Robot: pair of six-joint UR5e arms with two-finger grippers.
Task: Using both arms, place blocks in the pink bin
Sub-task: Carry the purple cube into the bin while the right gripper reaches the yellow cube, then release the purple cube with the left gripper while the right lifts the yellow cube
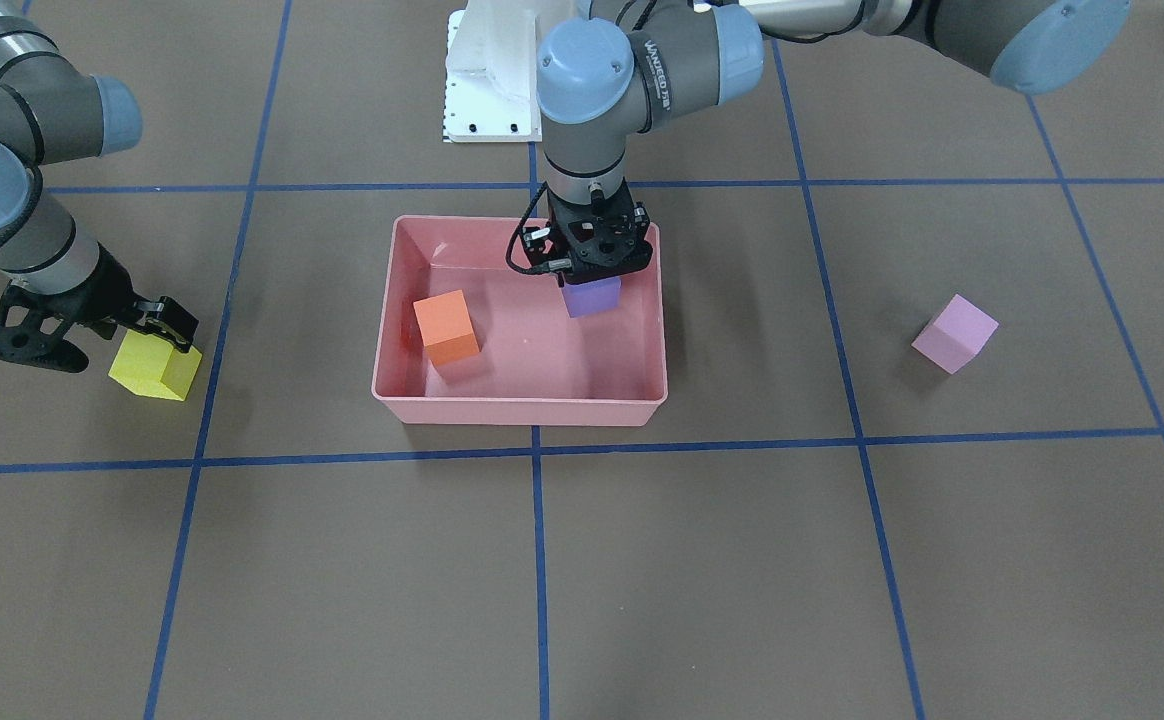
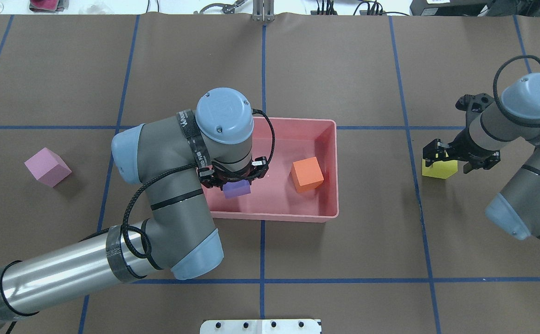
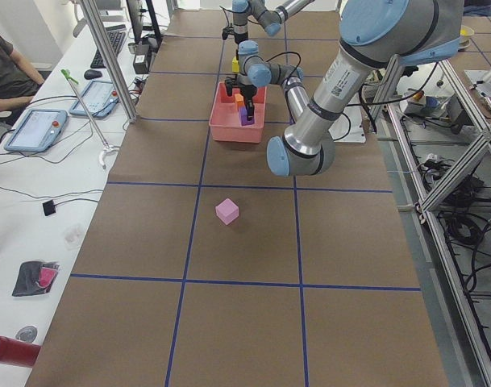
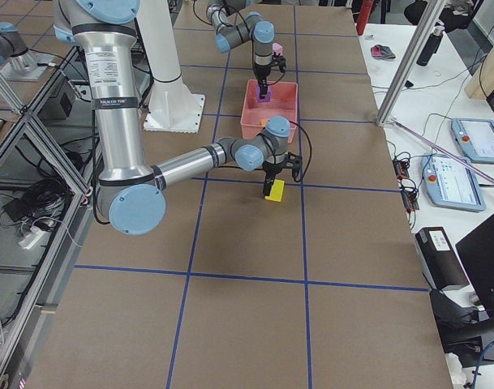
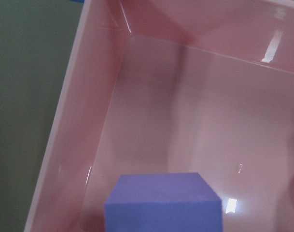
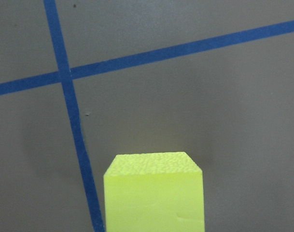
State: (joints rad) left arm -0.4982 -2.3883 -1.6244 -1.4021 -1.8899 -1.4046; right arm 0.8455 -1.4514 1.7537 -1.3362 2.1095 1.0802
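My left gripper is shut on the purple block and holds it inside the pink bin, near the bin's robot-side wall. The block also shows in the left wrist view. The orange block lies in the bin. My right gripper is open around the top of the yellow block, which sits at table level to the bin's side and also shows in the right wrist view. The light pink block lies alone on the table, on my left arm's side.
The white pedestal base stands behind the bin. Blue tape lines divide the brown table cover into squares. My left arm's elbow hangs over the table beside the bin's near-left corner.
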